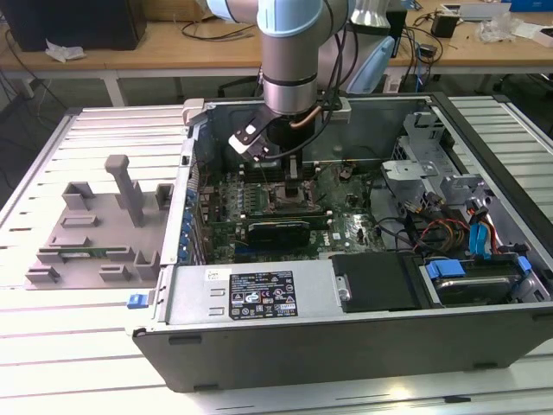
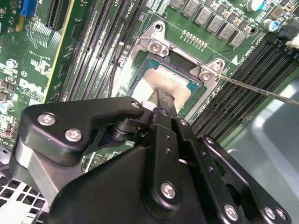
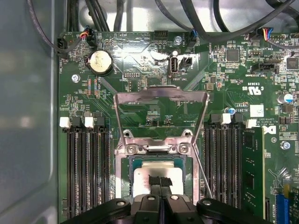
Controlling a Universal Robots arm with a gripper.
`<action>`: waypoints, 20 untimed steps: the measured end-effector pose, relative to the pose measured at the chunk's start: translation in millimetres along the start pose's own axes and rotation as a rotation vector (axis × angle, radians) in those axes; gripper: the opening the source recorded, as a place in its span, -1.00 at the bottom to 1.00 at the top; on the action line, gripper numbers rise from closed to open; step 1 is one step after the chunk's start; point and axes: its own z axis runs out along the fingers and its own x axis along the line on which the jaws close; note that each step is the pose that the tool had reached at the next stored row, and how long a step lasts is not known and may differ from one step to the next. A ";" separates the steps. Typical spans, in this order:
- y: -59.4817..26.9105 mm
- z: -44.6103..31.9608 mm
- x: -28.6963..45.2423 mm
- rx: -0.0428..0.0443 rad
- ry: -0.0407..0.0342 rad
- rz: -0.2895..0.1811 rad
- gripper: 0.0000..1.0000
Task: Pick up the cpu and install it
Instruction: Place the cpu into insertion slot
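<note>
Fingers (image 3: pixel 155 186) atop cpu (image 3: pixel 144 176) in socket (image 3: pixel 159 147)

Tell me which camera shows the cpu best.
The first wrist view: the cpu lies face-on in its socket, the gripper covering little. The second wrist view sees it at a slant behind the gripper. In the exterior view the arm stands over it.

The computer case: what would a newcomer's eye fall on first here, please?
The robot arm reaching down into the open computer case, over the motherboard, in the exterior view. In both wrist views the gripper is at the silver cpu set in its socket, whose metal load plate stands hinged up.
</note>
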 end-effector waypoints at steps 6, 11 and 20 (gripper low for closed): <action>-0.1 1.9 0.0 0.0002 -0.0004 0.000 -0.79; -0.2 3.1 -0.1 0.0004 -0.0006 0.000 -0.79; 0.1 -0.2 0.1 -0.0003 0.0007 0.000 -0.79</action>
